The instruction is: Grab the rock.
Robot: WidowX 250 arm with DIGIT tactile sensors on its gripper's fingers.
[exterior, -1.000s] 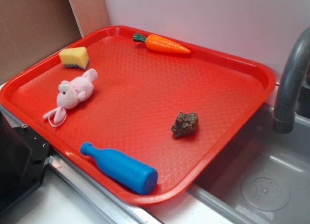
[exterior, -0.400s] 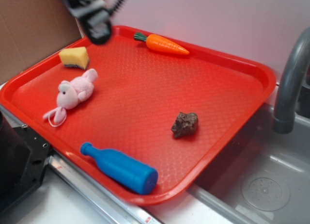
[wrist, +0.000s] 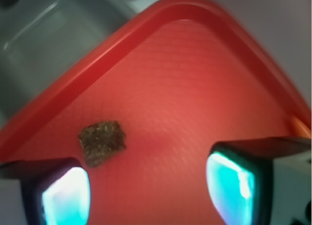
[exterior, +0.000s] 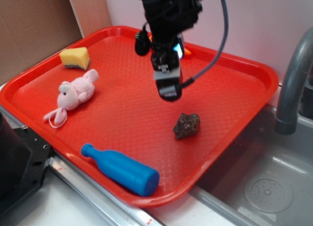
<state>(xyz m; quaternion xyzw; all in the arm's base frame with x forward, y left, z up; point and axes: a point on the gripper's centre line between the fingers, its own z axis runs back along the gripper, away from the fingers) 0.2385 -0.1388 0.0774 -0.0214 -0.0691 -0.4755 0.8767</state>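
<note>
The rock (exterior: 187, 125), a small lumpy dark brown stone, lies on the red tray (exterior: 234, 74) toward its right side. In the wrist view the rock (wrist: 101, 142) sits just ahead of the left fingertip. My gripper (exterior: 168, 89) hangs above the tray, up and to the left of the rock, not touching it. Seen from the wrist, the gripper (wrist: 148, 193) is open, its two cyan-lit pads wide apart with only bare tray between them.
A blue bottle (exterior: 122, 169) lies near the tray's front edge. A pink plush toy (exterior: 73, 95) and a yellow sponge (exterior: 75, 57) sit on the left. An orange carrot (exterior: 186, 50) is mostly behind the arm. A sink (exterior: 259, 187) with a grey faucet (exterior: 291, 84) is on the right.
The arm has come in from the upper left and swung right and down over the tray, now hanging near the rock. The objects on the tray have not moved.
</note>
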